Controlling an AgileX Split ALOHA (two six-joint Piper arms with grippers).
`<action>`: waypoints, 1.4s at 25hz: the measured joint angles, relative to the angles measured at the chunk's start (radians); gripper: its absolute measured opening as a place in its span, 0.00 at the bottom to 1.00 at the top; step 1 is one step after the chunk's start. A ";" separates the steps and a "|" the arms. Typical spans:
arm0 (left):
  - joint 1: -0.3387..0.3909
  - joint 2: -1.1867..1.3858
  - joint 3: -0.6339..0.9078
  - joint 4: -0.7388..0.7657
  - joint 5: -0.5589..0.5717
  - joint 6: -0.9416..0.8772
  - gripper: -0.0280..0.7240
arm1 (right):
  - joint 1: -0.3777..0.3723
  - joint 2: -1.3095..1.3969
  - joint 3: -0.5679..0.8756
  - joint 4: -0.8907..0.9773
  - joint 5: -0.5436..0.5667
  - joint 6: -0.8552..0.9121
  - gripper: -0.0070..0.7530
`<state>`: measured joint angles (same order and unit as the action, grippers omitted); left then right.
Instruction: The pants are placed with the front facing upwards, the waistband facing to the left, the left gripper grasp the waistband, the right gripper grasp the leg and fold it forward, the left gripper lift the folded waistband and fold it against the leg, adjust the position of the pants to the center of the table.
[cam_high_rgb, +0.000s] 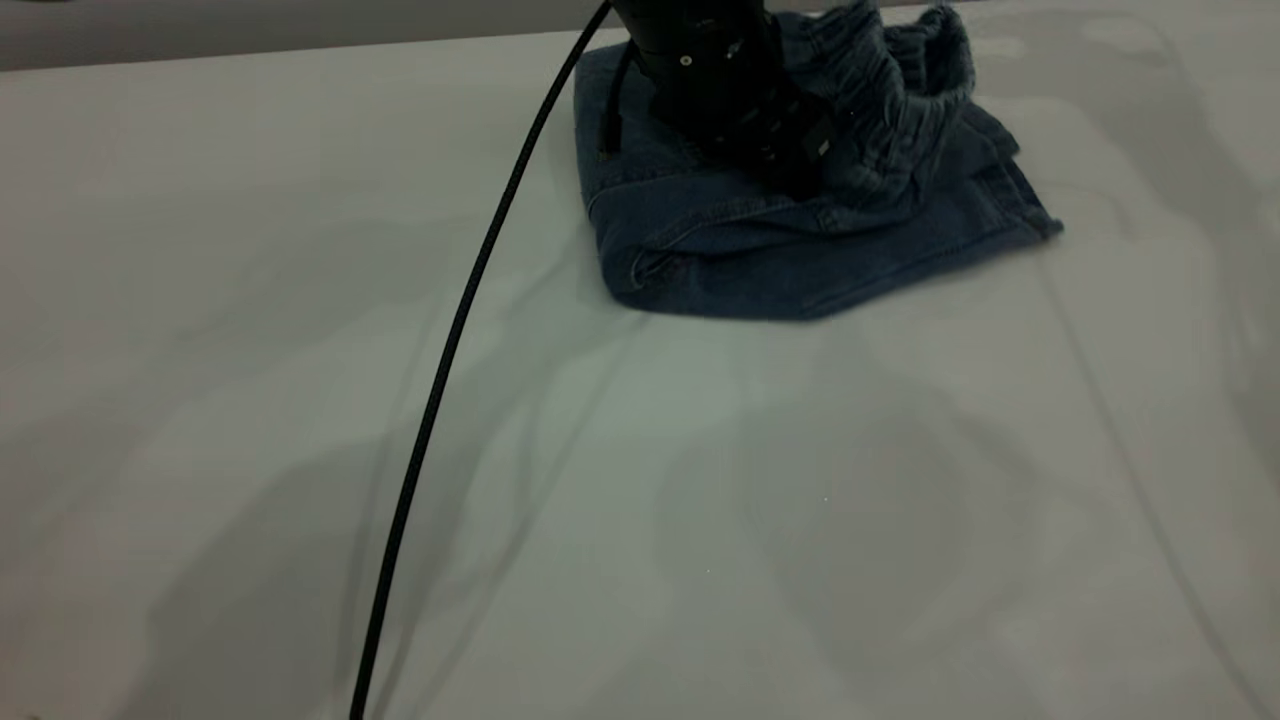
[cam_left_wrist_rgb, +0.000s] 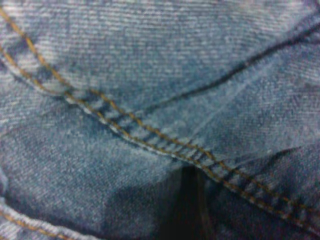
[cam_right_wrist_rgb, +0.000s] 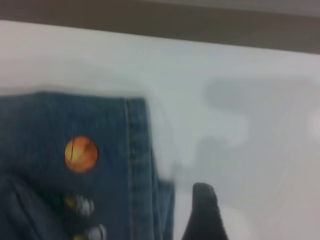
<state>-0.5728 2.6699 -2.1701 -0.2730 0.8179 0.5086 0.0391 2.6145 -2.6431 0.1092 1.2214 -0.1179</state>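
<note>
pants (cam_high_rgb: 800, 260) folded, bunched at table's (cam_high_rgb: 300, 400) far edge | left gripper (cam_high_rgb: 790, 165) buried in denim beside raised waistband (cam_high_rgb: 890, 90), finger state cannot be told | soft, limp, moderately heavy; best gripped at thick waistband

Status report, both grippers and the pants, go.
Left gripper down on the pants, at the bunched waistband. Right gripper raised beside the pants' edge over bare table. Pants folded, at the table's far side. A black cable crosses the table.

A lab-like robot bench: bare white table (cam_high_rgb: 300, 300), trailing black cable (cam_high_rgb: 450, 350).
</note>
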 joint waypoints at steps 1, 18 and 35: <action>-0.002 -0.001 0.000 0.011 0.024 0.012 0.81 | 0.000 0.000 0.000 0.000 0.000 0.000 0.59; -0.008 0.004 -0.194 0.097 0.423 -0.223 0.81 | 0.000 0.000 0.000 -0.001 0.000 -0.001 0.59; -0.007 -0.118 -0.399 0.273 0.407 -0.300 0.81 | -0.001 -0.119 0.003 -0.022 0.001 0.011 0.59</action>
<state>-0.5799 2.5519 -2.5687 0.0000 1.2247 0.2091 0.0381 2.4957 -2.6399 0.0868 1.2224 -0.1070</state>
